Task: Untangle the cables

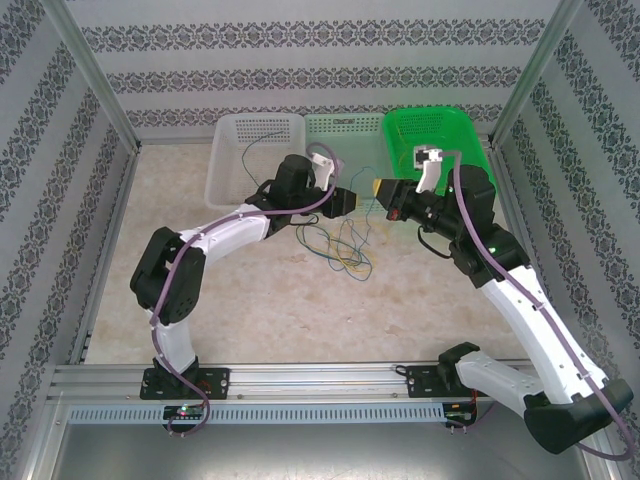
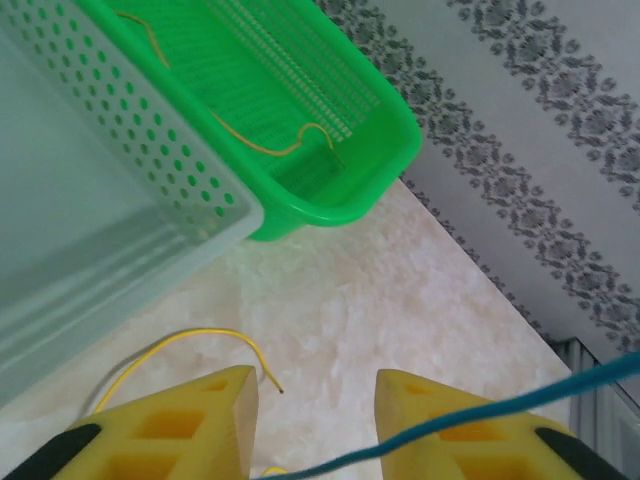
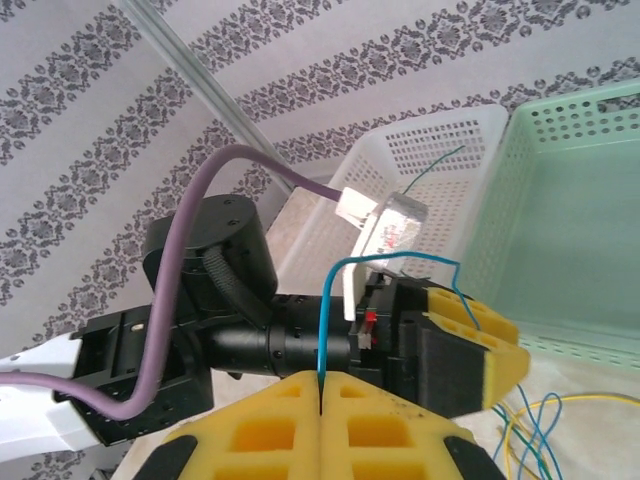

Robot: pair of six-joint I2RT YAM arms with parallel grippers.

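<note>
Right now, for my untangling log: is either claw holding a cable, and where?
The right claw is shut on the blue cable, pinched at its fingertips; how near its end cannot be told. The left claw is open, holding nothing.

We are in a robot lab's test cell.

We see a left arm (image 1: 225,232) and a right arm (image 1: 520,295) bolted to a rail (image 1: 320,376) at 6 o'clock of a marble-look table (image 1: 300,310). Metal posts (image 1: 95,78) frame patterned walls (image 1: 320,60). At 12 o'clock stand a white basket (image 1: 232,165), a mint basket (image 1: 345,125) and a green basket (image 1: 462,135).
</note>
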